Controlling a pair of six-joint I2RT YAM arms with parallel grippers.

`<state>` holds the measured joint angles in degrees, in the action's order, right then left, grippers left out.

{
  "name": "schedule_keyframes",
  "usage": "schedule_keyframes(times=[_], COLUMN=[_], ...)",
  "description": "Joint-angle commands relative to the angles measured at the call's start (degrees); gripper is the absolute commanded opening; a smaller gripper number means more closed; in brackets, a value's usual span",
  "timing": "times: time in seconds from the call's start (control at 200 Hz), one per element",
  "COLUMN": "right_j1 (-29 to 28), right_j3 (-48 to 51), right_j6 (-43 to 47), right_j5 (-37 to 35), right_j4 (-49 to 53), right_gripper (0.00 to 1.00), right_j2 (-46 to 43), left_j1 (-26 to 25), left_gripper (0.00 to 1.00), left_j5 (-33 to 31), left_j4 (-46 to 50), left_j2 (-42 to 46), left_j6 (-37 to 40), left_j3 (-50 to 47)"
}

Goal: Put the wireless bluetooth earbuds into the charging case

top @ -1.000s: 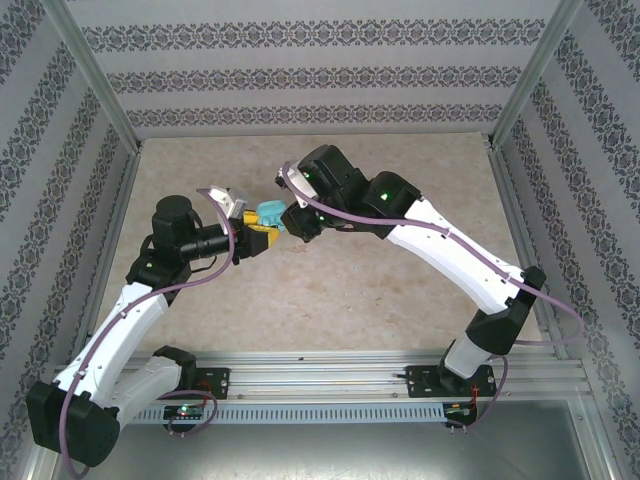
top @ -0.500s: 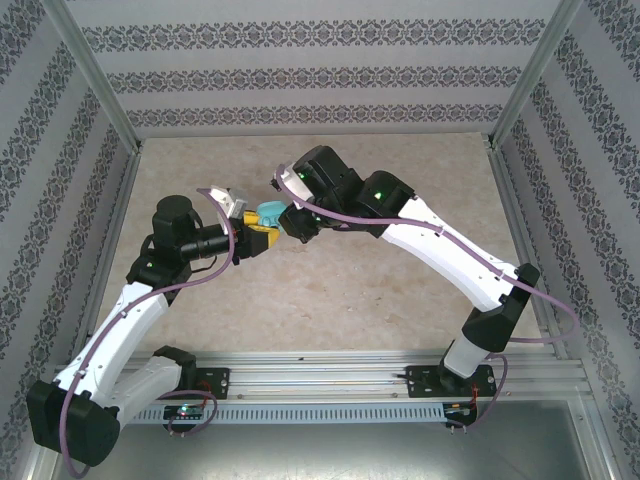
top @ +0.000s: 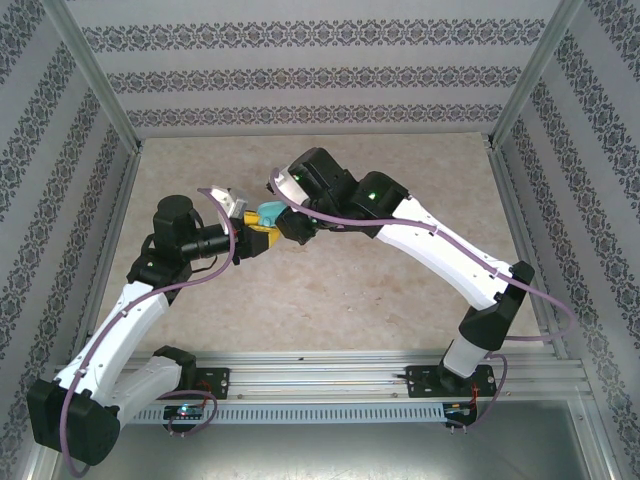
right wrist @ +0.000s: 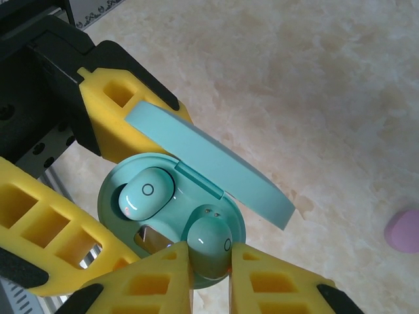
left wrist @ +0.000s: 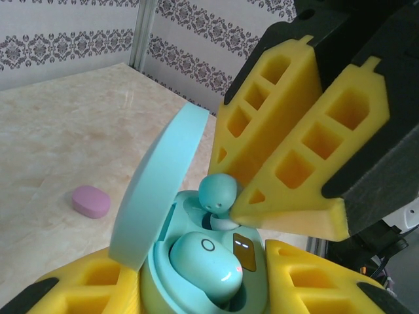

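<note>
A light-blue charging case (left wrist: 196, 261) (right wrist: 167, 216) (top: 268, 214) with its lid (left wrist: 154, 196) (right wrist: 209, 163) swung open is clamped in my left gripper (left wrist: 196, 288) (top: 257, 235), above the table. One light-blue earbud (left wrist: 206, 261) (right wrist: 147, 191) lies seated in its socket. My right gripper (right wrist: 209, 261) (left wrist: 249, 209) (top: 290, 222) is shut on a second light-blue earbud (right wrist: 209, 243) (left wrist: 219, 193), holding it tilted over the case's other socket with its tip at the socket's mouth.
A pink oval case (left wrist: 91, 201) (right wrist: 404, 230) lies shut on the beige marble tabletop (top: 400, 270) beyond the grippers. Patterned walls and metal posts ring the table.
The right arm has shifted slightly left, toward the left gripper, bringing the earbud closer over the case. The left arm has held still.
</note>
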<state>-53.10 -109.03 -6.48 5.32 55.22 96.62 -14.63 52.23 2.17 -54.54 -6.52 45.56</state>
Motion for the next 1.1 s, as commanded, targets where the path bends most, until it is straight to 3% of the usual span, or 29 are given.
schedule_keyframes(times=[0.0, 0.4, 0.739, 0.944, 1.094], right_j1=[-0.8, -0.7, 0.2, 4.7, 10.6], right_j3=[-1.4, -3.2, -4.1, -2.7, 3.1], right_j6=[1.1, 0.2, -1.5, -5.5, -13.5], right_j5=[0.9, 1.4, 2.9, 7.1, 12.5], right_j4=[3.1, 3.7, 4.4, 1.6, -5.3], right_gripper=[0.23, 0.35, 0.36, 0.37, 0.41], right_j2=[1.4, 0.7, -0.6, -5.8, -9.8], left_j1=[-0.5, -0.5, -0.5, -0.6, -0.5], left_gripper=[0.23, 0.23, 0.23, 0.23, 0.23], left_j5=[1.3, 1.3, 1.3, 1.5, 2.2], left_j4=[-3.1, -3.0, -2.7, -4.0, -6.7], left_j2=[0.2, 0.2, 0.3, -0.1, -1.1], left_j6=[-0.6, -0.6, -0.5, -1.2, -2.8], left_j3=[1.8, 1.6, 1.7, 1.7, 2.1])
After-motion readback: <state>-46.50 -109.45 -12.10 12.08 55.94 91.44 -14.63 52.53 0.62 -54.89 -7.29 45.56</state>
